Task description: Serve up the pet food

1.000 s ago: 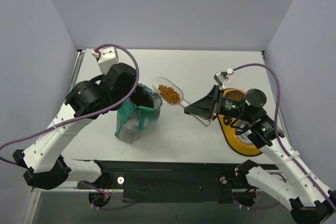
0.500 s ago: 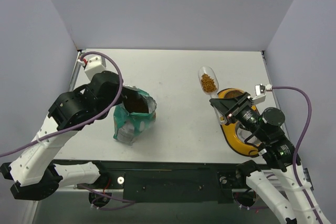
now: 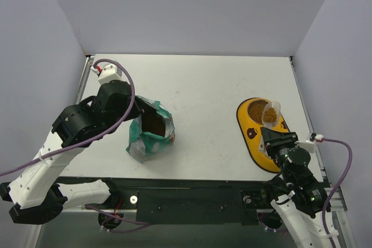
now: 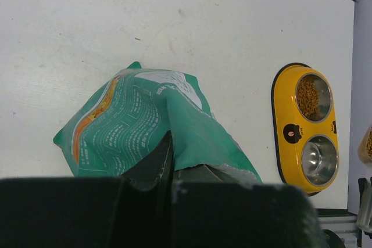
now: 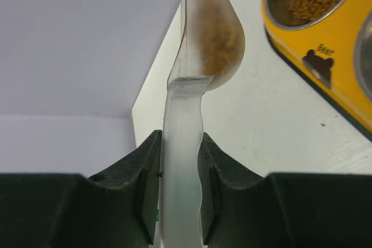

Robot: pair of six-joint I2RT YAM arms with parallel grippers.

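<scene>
- The right gripper [image 5: 180, 164] is clamping the handle of a clear plastic scoop [image 5: 189, 94].
- The scoop is carrying golden-brown dry kibble pellets [image 5: 220, 42] over a yellow two-bowl plastic feeder [image 3: 254, 135]; more are lying in its far bowl [image 3: 256, 110].
- The left gripper [image 4: 170, 150] is pinching the rim of a teal-green foil bag [image 4: 128, 120].
- A scuffed white tabletop [image 3: 215, 85] is bearing everything, with pale grey walls [image 3: 192, 10] enclosing it.

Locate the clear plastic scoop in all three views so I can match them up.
Top external: the clear scoop is at the right, over the far end of the yellow feeder.
Left wrist: only a sliver shows at the right edge, beside the feeder.
Right wrist: centre, with its handle clamped in the right tool and its cup pointing away.
Shared landmark: the yellow feeder.
</scene>
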